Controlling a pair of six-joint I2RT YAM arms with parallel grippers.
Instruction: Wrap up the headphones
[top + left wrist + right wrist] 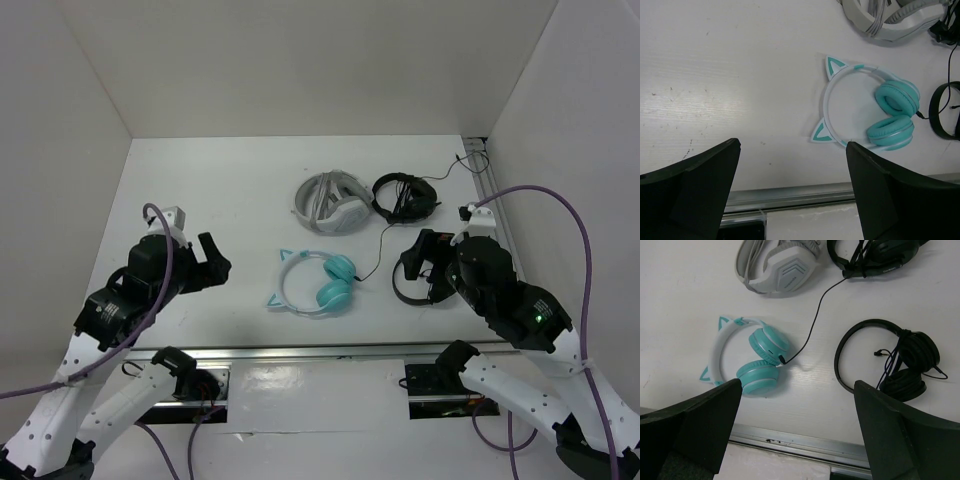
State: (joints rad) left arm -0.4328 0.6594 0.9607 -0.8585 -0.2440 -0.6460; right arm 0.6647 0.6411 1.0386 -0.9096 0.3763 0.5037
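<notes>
Fingers (695,190) wide, lower parts off-frame.

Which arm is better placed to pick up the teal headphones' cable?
Right, probably. The cable exits the teal headphones on the side toward the right gripper; the left gripper, also open, faces the headband.
</notes>
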